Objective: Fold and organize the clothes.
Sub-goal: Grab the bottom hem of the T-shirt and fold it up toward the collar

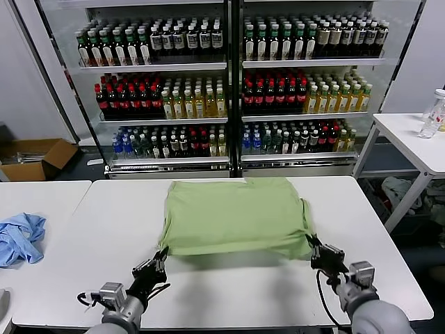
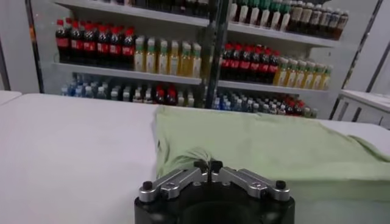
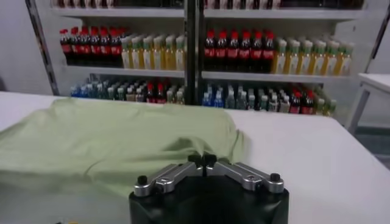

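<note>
**Ana:** Head view first. The green shirt [image 1: 236,216] lies in the middle of the white table [image 1: 208,292], print side hidden, already a rough rectangle. The left gripper [image 1: 162,255] is clenched on the near left corner and the right gripper [image 1: 313,245] pinches the near right corner.

**Ben:** And that near hem looks raised. There's a shadow under it, so I'd say both corners are held well above the tabletop, probably so the edge can be carried over as one straight line.

**Ana:** Agreed. Off to the robot's left, a light blue garment [image 1: 19,236] sits crumpled on a neighbouring table, well apart and untouched.

**Ben:** Left wrist view now. The jaws are closed tip to tip, with a puckered bit of the green fabric [image 2: 262,149] caught right at the fingertips [image 2: 200,165]. The cloth fans out from the pinch toward the drinks shelves [image 2: 183,55].

**Ana:** Right wrist view, same story mirrored. Fingertips [image 3: 196,161] are shut on the shirt's edge, and the fabric [image 3: 109,140] spreads away across the table, a little bunched near the grip.

**Ben:** A symmetrical hold makes sense: matching corner grips should keep the hem taut. My read is a fold away from the robot comes next, and a slipping corner is the risk.
</note>
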